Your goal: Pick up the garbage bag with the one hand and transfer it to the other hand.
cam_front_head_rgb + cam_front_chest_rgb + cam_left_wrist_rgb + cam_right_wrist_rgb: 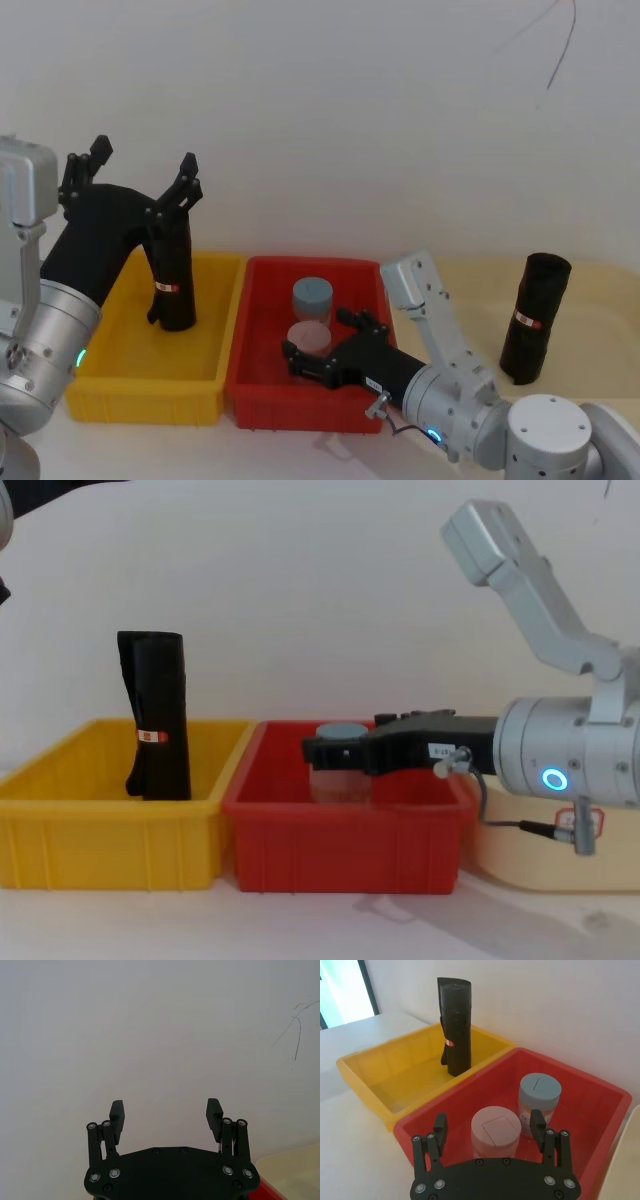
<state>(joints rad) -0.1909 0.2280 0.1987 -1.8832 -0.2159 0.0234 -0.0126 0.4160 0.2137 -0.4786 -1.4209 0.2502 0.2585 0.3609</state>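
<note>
With both the left gripper (130, 170) at upper left and the right gripper (318, 350) at lower centre spread and empty, the upright garbage bag (172, 270) — standing in the yellow bin (150, 385) — could be tipped if struck off-centre.

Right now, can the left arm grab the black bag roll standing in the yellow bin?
Not yet: the left gripper is open but raised and pointing upward, not at the garbage bag, which stands alone in the yellow bin.
</note>
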